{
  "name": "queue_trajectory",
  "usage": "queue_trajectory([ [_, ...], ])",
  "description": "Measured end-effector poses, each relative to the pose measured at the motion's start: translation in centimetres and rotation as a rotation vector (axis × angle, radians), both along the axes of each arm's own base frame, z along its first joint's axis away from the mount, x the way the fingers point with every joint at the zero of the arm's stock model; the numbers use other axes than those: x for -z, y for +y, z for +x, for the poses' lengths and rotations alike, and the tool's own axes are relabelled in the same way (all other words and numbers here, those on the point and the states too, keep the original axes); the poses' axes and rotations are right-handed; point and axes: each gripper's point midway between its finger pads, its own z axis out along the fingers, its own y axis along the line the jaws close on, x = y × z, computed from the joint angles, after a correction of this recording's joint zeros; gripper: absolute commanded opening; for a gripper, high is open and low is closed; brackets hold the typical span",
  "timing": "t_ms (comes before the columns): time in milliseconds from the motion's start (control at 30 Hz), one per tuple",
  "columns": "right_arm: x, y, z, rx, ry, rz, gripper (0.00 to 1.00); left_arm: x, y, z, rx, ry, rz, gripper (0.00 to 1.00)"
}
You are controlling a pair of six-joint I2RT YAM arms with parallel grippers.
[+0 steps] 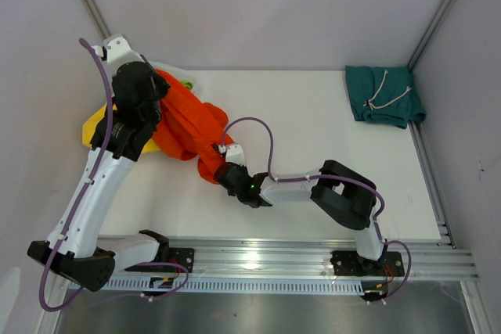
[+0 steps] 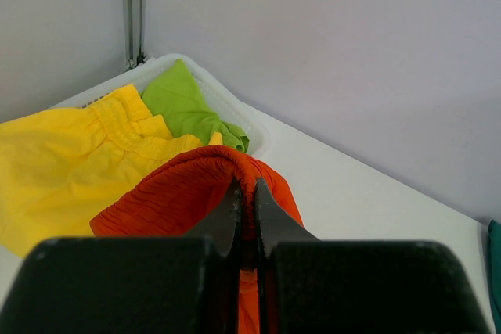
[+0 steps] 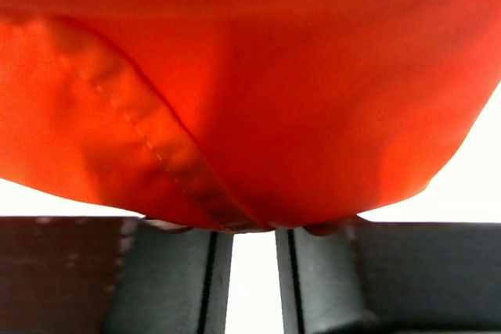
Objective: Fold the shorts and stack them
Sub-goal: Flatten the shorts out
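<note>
The orange shorts [image 1: 192, 127] stretch from the back left towards the table's middle. My left gripper [image 1: 156, 87] is shut on their gathered waistband [image 2: 227, 166], which sits pinched between the jaws [image 2: 246, 189]. My right gripper [image 1: 225, 171] is at the shorts' near end. In the right wrist view the orange cloth [image 3: 258, 91] hangs over my fingertips, its hem running down into the narrow gap of the gripper [image 3: 252, 232]. The teal shorts [image 1: 383, 95], with a white drawstring, lie folded at the back right corner.
A yellow pair [image 1: 94, 127] [image 2: 70, 170] and a lime-green pair [image 2: 184, 103] lie in a white basket [image 2: 243, 119] at the back left corner. Grey walls close the back and both sides. A metal rail [image 1: 274, 260] runs along the near edge.
</note>
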Motion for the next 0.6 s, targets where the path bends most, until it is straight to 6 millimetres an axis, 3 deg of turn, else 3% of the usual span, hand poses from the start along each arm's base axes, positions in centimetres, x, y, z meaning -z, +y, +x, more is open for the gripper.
queue_trajectory([
  [33,0.0,0.0,0.1,0.003,-0.005,0.001,0.14,0.0,0.0,0.0,0.0,0.0,0.0,0.0],
  [133,-0.2,0.1,0.4,0.004,-0.025,0.007,0.0,0.0,0.0,0.0,0.0,-0.001,0.003,0.0],
  [300,-0.2,-0.4,-0.4,-0.04,-0.018,0.017,0.0,0.0,0.0,0.2,-0.002,0.001,0.011,0.0],
  [433,-1.5,-1.5,-3.1,-0.155,0.031,0.038,0.0,0.4,0.0,0.8,-0.009,0.02,0.033,0.0],
  [600,-4.4,-3.8,-8.6,-0.356,0.094,0.05,0.0,-0.1,-0.2,1.7,-0.012,0.033,0.046,0.0],
])
